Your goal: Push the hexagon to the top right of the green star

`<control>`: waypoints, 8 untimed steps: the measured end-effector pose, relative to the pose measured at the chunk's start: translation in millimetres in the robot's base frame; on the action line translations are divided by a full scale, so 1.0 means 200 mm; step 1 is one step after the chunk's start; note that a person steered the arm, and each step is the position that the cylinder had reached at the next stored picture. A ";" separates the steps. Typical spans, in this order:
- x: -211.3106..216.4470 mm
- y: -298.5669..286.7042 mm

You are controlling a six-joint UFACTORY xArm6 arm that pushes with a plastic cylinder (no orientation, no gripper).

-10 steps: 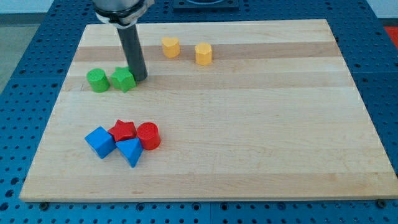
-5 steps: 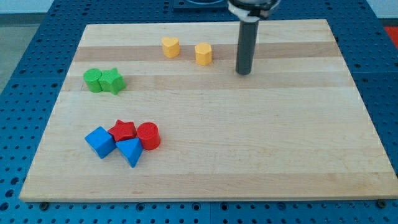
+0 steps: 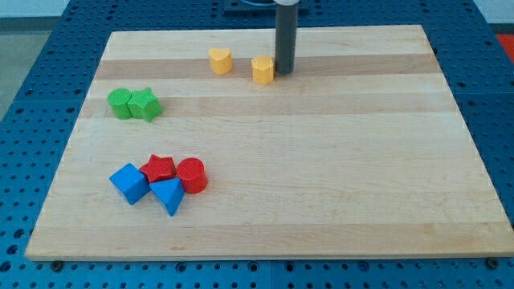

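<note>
My tip [image 3: 284,73] sits at the view's right side of the yellow hexagon [image 3: 263,70], touching it or just short of touching; the rod rises straight up out of the frame at the view's top, and since it ends in a plain tip there are no fingers to open or close and nothing is held. The hexagon stands near the top of the wooden board [image 3: 337,185], with a second yellow block [image 3: 220,60], heart-like in shape, just to its left and apart from it. The green star [image 3: 146,104] lies well to the view's left and a little lower, pressed against a green round block [image 3: 121,104] on its left. Judged from this, the task is barely begun: the hexagon is already up and to the right of the star, but well apart from it, so it has about a quarter of the way across the board to travel, toward the left and slightly down, before it rests near the star's upper right corner. The tip is placed well for that leftward push, though the yellow heart-like block stands close to the path and could be caught and carried along. At the lower left, 4 blocks cluster together, clear of the route: a blue cube [image 3: 128,183], a red star [image 3: 159,168], a red cylinder [image 3: 192,175] and a blue triangular block [image 3: 169,195].
</note>
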State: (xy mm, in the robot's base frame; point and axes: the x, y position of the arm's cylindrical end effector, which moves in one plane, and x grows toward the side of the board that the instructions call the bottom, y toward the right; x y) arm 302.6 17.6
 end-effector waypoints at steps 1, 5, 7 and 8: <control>0.00 -0.12; 0.15 -0.54; 0.22 -0.70; 0.24 -0.77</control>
State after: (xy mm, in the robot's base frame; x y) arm 351.3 -136.7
